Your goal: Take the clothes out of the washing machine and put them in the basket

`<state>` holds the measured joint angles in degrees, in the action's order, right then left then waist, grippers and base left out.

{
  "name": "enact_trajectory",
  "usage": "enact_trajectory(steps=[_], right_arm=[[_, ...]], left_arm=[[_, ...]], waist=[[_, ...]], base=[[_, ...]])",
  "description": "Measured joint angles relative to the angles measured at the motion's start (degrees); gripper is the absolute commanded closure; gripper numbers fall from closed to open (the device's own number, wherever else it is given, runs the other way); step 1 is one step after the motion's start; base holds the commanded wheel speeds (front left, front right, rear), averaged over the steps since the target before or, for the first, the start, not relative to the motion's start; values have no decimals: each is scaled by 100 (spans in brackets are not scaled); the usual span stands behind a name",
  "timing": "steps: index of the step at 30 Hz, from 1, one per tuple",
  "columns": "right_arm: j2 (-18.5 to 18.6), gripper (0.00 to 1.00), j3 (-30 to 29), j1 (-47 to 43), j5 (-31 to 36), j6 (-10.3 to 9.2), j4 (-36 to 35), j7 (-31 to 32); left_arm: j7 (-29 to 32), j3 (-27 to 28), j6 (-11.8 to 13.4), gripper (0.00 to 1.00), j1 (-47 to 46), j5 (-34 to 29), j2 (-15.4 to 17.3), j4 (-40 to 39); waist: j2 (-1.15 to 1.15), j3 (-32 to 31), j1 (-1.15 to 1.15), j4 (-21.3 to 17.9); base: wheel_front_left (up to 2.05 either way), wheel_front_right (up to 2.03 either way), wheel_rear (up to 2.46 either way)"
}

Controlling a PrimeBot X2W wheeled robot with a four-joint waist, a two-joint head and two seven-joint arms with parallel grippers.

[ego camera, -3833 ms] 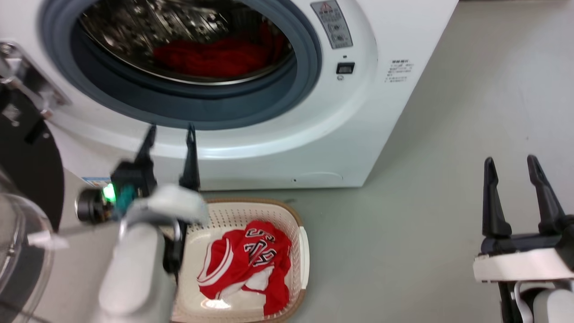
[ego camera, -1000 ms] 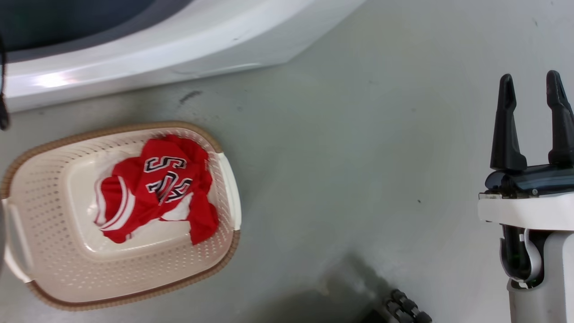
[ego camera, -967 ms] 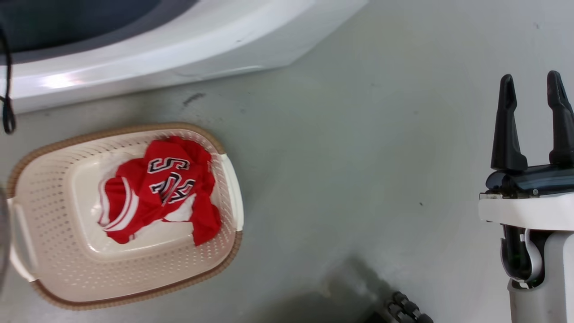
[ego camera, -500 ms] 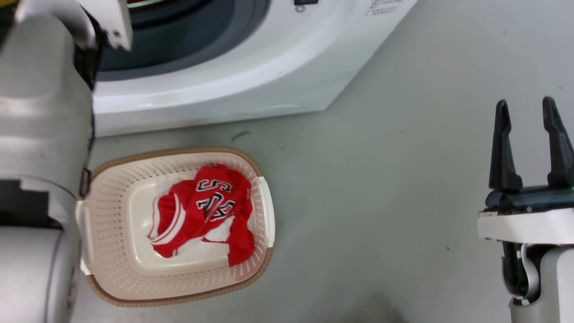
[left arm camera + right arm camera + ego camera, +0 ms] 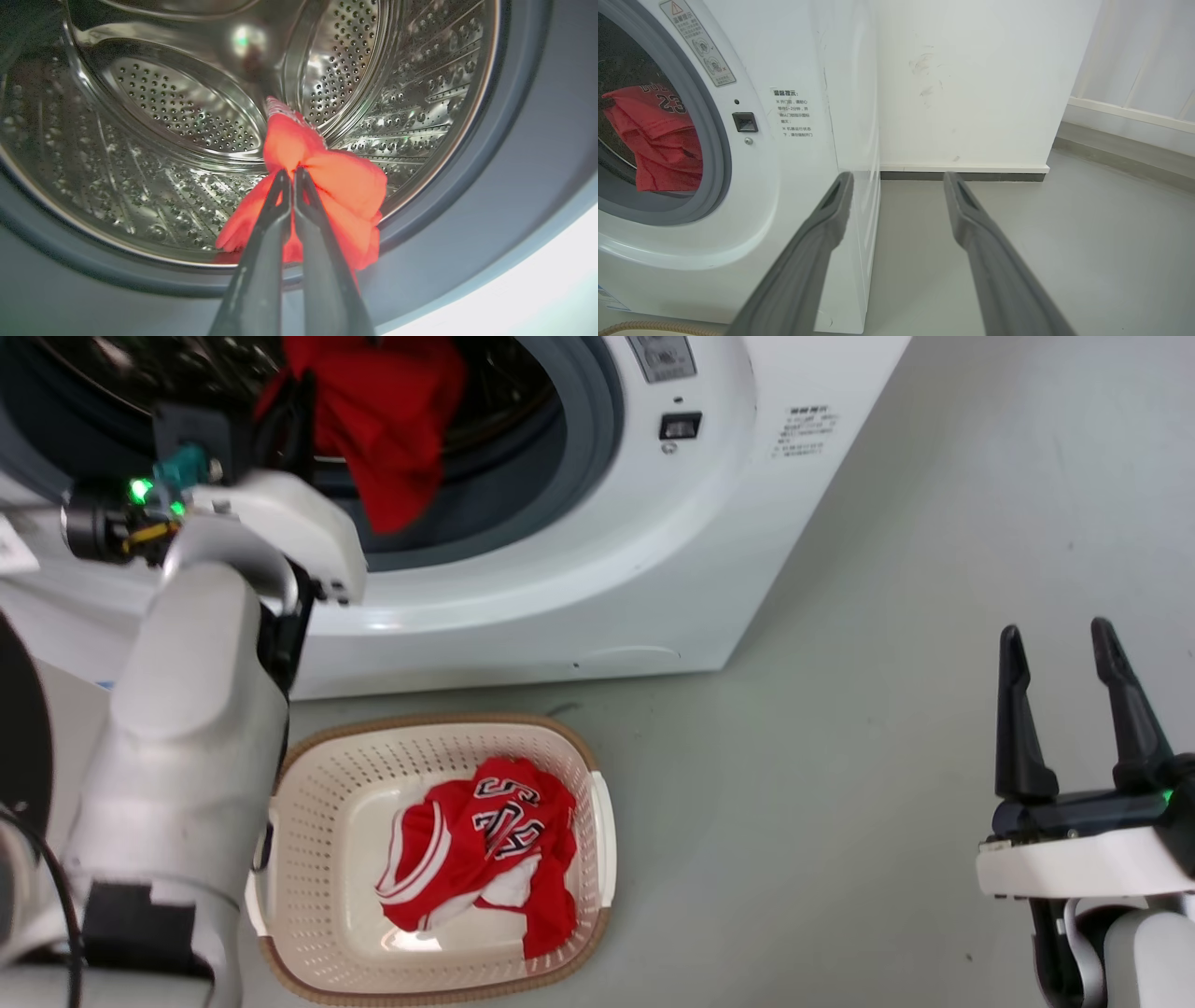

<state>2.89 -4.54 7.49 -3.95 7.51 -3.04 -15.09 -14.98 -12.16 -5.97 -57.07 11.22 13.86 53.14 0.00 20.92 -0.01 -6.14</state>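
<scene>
Head view: one red jersey (image 5: 397,429) hangs in the washing machine (image 5: 653,569) mouth; a second jersey (image 5: 457,859), black-and-white lettered, lies in the basket (image 5: 602,821) before it. Left wrist view: left gripper (image 5: 290,173) jaws pinch the red jersey. Right wrist view: that jersey reads "23"; right gripper (image 5: 896,179) jaws apart, empty.

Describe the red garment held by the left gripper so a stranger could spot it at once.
Start at the white washing machine and its round open mouth. There a red jersey hangs from the shut left gripper. Unlike the other jersey, crumpled in the basket, it dangles.
</scene>
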Motion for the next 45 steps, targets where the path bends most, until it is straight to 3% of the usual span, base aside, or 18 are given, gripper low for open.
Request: enact_trajectory(steps=[16,32,45], right_arm=[[0,0,24,-451,99,0,115,0],[0,0,-23,-775,98,0,158,0],[0,0,-20,-812,79,0,166,0]], left_arm=[[3,49,314,100,1937,-51,34,-2894],[569,55,737,100,3458,-30,268,-5557],[913,-141,825,100,4467,-26,398,-6362]], waist=[[0,-909,0,309],[0,-1320,1,440],[0,-1289,1,480]], base=[[0,0,0],[0,0,0],[0,0,0]])
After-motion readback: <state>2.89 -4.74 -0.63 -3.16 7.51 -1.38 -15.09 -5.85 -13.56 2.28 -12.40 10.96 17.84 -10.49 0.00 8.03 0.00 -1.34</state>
